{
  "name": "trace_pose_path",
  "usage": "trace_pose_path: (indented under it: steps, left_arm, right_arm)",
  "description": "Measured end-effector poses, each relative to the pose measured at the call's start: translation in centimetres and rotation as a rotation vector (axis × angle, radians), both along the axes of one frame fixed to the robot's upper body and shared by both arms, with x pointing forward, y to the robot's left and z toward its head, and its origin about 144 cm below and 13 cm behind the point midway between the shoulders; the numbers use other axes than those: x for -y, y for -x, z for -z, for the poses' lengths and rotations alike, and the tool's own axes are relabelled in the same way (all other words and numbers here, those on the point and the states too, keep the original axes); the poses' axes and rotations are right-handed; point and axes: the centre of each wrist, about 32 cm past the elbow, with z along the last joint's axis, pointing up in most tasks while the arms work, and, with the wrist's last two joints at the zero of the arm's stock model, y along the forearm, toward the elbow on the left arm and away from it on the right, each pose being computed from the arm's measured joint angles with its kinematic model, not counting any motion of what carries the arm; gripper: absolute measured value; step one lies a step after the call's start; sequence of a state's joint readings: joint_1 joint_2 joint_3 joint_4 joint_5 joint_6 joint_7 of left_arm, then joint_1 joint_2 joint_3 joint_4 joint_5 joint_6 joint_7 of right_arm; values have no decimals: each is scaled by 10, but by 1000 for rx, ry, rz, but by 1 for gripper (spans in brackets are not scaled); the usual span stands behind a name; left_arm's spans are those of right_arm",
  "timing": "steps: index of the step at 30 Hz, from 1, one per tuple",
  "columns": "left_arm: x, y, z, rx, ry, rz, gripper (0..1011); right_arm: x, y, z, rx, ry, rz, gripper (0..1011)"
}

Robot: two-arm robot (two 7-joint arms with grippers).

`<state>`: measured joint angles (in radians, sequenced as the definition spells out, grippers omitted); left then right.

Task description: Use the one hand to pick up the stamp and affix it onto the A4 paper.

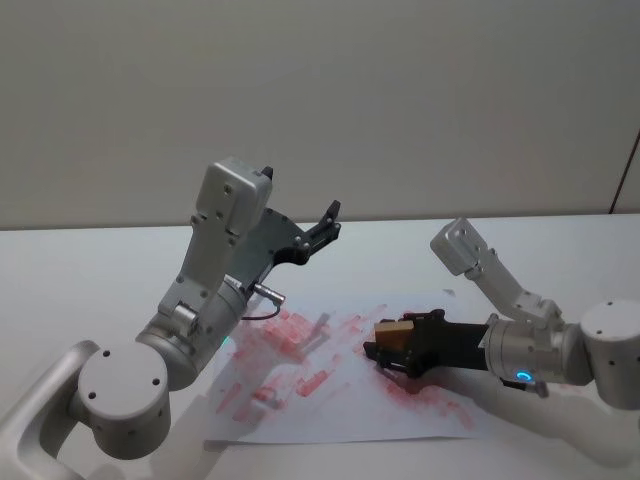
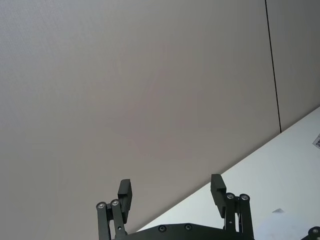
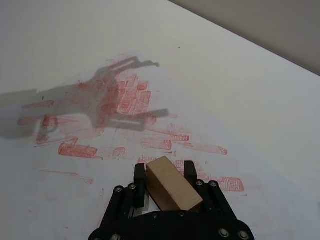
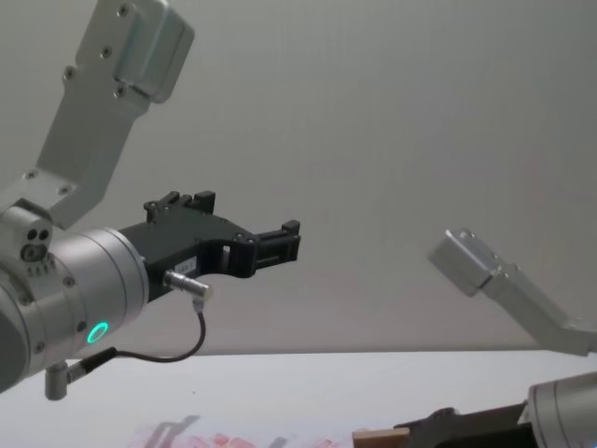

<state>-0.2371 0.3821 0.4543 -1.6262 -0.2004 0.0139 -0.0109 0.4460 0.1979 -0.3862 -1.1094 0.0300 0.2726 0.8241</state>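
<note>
Since it sits clamped between ribbed jaws, the stamp (image 1: 392,331) counts as already picked up; the step in hand is judged to be placing it for a print.

- Item: stamp. Light wood block, long side level, low over the right-middle part of the sheet. Whether its underside touches the paper cannot be told.
- Holder: right gripper (image 1: 385,346), black, reaching in low from the right, jaws closed narrow on the two sides of the block, which sticks out past the fingertips.
- Surface: A4 paper (image 1: 400,415), flat on the white table (image 1: 100,270), already crowded with red ink marks (image 1: 300,335) across its middle and left.
- Next move, as a judgement: a straight press down with the block kept level, then a straight lift, so the print does not smear. A lean would ink one edge only.
- Edges: the block stands well inside the sheet. The near edge and the right corner are the closest borders, so drift toward them should be avoided.
- Open room: bare white paper lies along the near strip, and some just beside the block. The middle is dense with prints.
- Other arm: left gripper (image 2: 170,186), parked high above the far-left side of the sheet, jaws wide and holding nothing, well apart from the working arm. Its shadow (image 3: 107,100) falls on the marks.
</note>
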Motion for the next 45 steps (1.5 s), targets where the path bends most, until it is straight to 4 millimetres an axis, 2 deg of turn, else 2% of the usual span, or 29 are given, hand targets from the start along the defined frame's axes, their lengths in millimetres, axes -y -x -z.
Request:
trace_pose_path:
  steps: [13, 22, 33, 45]
  left_arm:
    - [0, 0, 0, 0, 0, 0, 1001]
    - [0, 0, 0, 0, 0, 0, 1001]
    - [0, 0, 0, 0, 0, 0, 1001]
    - [0, 0, 0, 0, 0, 0, 1001]
  right_arm:
    - [5, 0, -18, 142, -4, 43, 450]
    - [15, 7, -31, 260, -23, 125, 450]
    - [28, 32, -33, 313, -59, 287, 450]
    - [37, 71, -16, 254, -72, 448, 450]
